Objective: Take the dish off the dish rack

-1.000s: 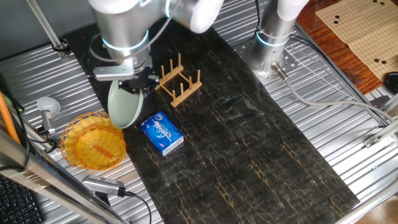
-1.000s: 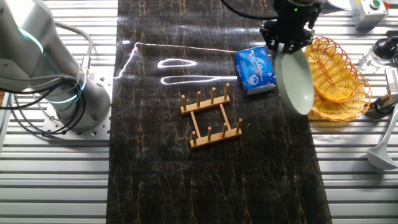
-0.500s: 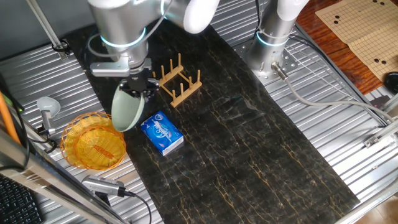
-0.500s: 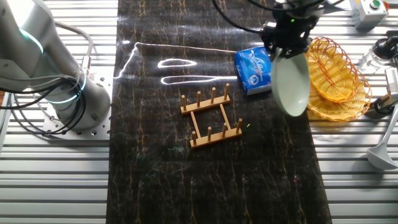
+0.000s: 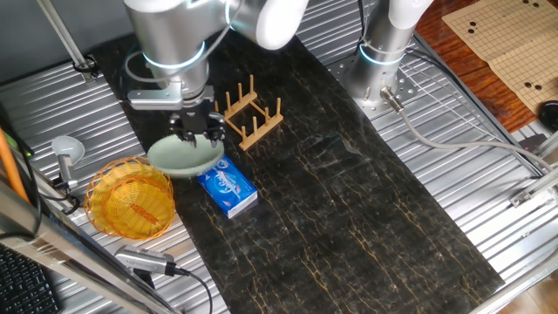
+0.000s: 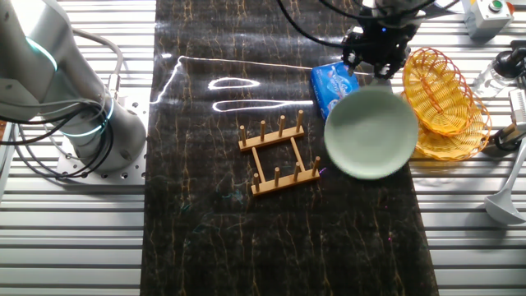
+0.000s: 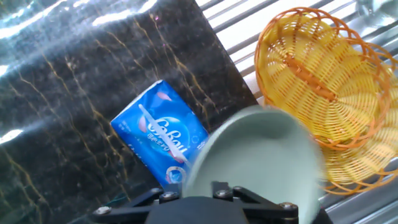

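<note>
The arm reaches over the left part of the dark mat, its wrist pointing straight down, and the jaws [image 5: 195,127] sit just above the plate [image 5: 184,156]. In the hand view the plate's rim runs right up to the black base of the jaws, but the fingertips are hidden, so I cannot tell how far they are apart or whether they have hold of the plate.

The plate [image 6: 371,133] is off the rack and lies close to flat, its hollow face upward in the other fixed view. It sits between the wooden rack [image 6: 279,154] and the yellow baskets [image 6: 448,99], and it covers one corner of the blue tissue pack [image 7: 161,130]. Whether it rests on the mat or hangs just over it cannot be told.

The rack [image 5: 251,112] stands on the mat with nothing between its pegs; there are two rows of four pegs each. The baskets lie at the mat's edge on the ribbed metal table [image 5: 514,218], tilted, one in the other, with nothing else inside them.

By count there is one plate, one rack, two baskets and one tissue pack [image 5: 227,187]. The arm's own silver base [image 6: 78,99] stands beside the mat, away from these things.
</note>
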